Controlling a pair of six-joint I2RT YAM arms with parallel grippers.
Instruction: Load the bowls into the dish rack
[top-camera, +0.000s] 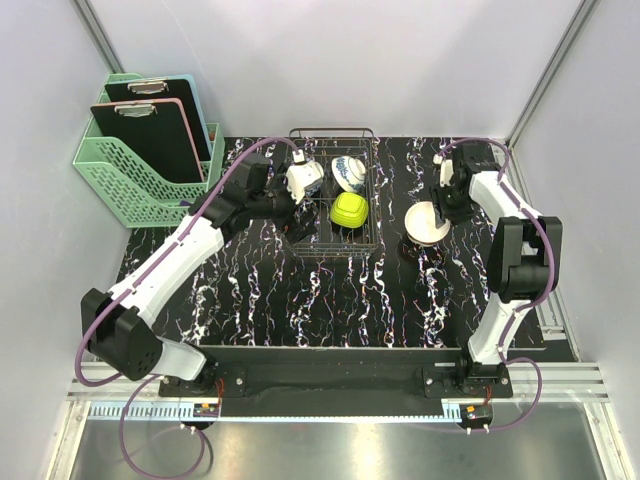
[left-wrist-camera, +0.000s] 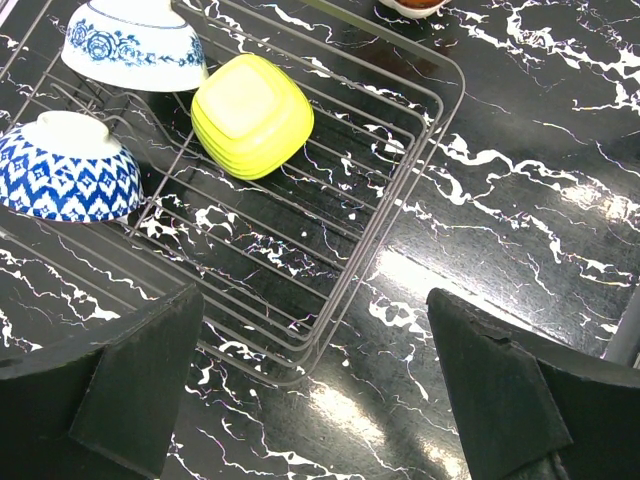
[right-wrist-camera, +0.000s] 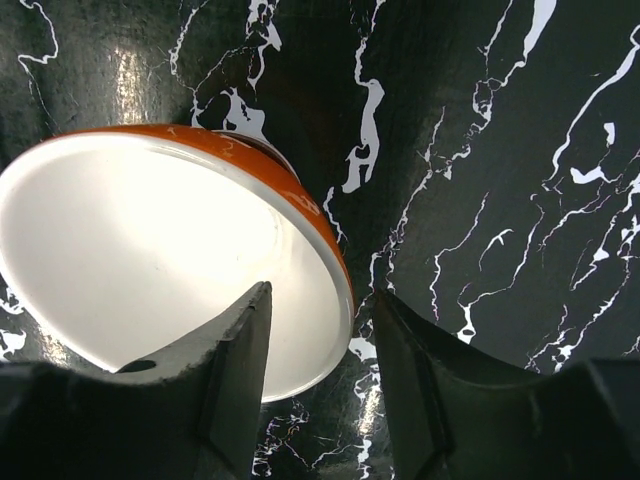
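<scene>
The left pincer (left-wrist-camera: 310, 390) hangs released at the dish rack's (top-camera: 334, 190) 9 o'clock edge; three bowls sit inside. At 3 o'clock, the right pincer (right-wrist-camera: 315, 370) is closing around the orange bowl's (right-wrist-camera: 180, 260) rim above the tabletop (top-camera: 300, 290).

A robot test cell in a lab: plain white panel walls (top-camera: 330, 60) with aluminium corner posts (top-camera: 100, 40) enclose a black marble-patterned tabletop (top-camera: 300, 300), two white robot arms bolted on.
</scene>
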